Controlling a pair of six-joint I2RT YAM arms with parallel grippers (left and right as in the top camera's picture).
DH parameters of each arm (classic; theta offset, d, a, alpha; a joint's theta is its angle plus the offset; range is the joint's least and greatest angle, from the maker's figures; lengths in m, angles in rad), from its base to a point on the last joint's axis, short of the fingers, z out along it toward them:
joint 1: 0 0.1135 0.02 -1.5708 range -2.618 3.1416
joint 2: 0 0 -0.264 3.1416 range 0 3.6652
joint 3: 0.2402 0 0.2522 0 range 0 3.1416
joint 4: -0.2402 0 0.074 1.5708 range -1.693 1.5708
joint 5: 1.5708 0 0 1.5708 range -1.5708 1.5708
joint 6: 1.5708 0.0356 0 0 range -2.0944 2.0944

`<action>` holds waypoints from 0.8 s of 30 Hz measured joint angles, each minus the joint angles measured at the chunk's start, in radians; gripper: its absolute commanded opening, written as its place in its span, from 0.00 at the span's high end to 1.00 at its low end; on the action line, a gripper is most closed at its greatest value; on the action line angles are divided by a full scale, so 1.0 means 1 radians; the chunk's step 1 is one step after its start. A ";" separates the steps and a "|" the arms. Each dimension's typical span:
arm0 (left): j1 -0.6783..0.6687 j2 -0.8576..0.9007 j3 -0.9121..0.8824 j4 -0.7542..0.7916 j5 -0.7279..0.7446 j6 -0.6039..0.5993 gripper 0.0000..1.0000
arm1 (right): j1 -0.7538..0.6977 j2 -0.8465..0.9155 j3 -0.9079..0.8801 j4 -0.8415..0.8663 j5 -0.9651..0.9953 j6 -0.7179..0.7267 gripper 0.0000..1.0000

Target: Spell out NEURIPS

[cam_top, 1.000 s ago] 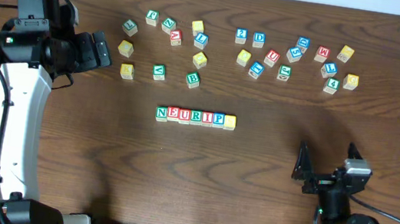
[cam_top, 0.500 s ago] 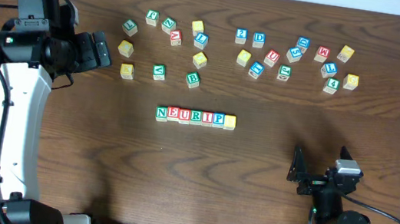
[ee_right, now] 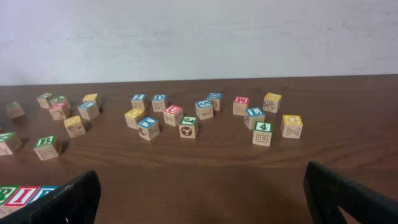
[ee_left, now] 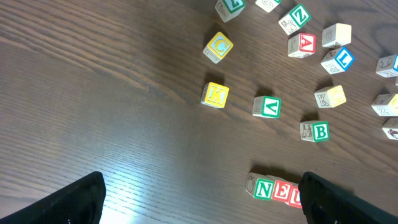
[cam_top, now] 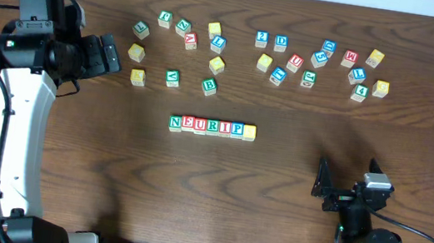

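A row of letter blocks (cam_top: 212, 127) lies at the table's middle, reading N, E, U, R, I, P, with a yellow-topped block at its right end whose letter I cannot read. Its left end shows in the left wrist view (ee_left: 273, 189); its I and P show at the lower left of the right wrist view (ee_right: 22, 195). My left gripper (cam_top: 111, 54) is open and empty at the far left, beside the left group of blocks. My right gripper (cam_top: 323, 186) is open and empty near the front right, well away from the row.
A left group of loose blocks (cam_top: 178, 49) and a right group (cam_top: 319, 64) lie along the back of the table. The left group includes yellow K (ee_left: 215, 94), green V (ee_left: 268, 106) and green B (ee_left: 316, 131). A pale wall (ee_right: 199, 37) stands behind the table.
The right arm has come down a little. The left arm and the blocks have not moved.
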 measured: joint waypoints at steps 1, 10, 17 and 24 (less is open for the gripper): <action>0.000 0.000 0.000 0.000 0.000 0.000 0.02 | 0.000 0.000 0.000 0.000 0.000 0.000 0.01; 0.000 0.000 0.000 0.001 -0.039 0.020 0.02 | 0.000 0.000 0.000 0.000 0.000 0.000 0.01; 0.006 -0.096 -0.135 0.244 -0.061 0.156 0.02 | 0.000 0.000 0.000 0.000 0.000 -0.003 0.01; 0.013 -0.552 -0.505 0.498 -0.071 0.227 0.02 | 0.000 -0.001 0.000 0.000 0.002 -0.003 0.01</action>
